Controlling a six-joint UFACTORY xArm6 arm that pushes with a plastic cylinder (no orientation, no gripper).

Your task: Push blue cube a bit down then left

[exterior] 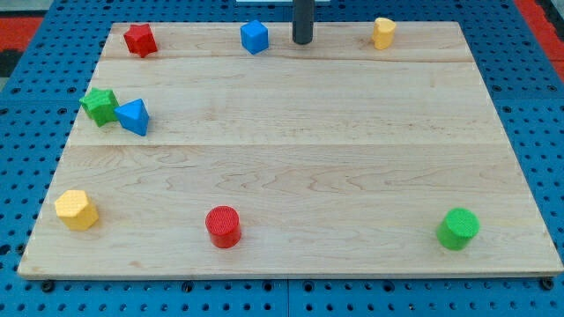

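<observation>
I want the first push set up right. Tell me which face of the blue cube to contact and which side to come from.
Contact the blue cube's top-facing side, coming from the view's top, since the first move is down. My tip now stands to its right, apart from it, so it likely must go round above the cube first. For the leftward leg, press its right face. The cube sits slightly turned, so aim at mid-face.
</observation>
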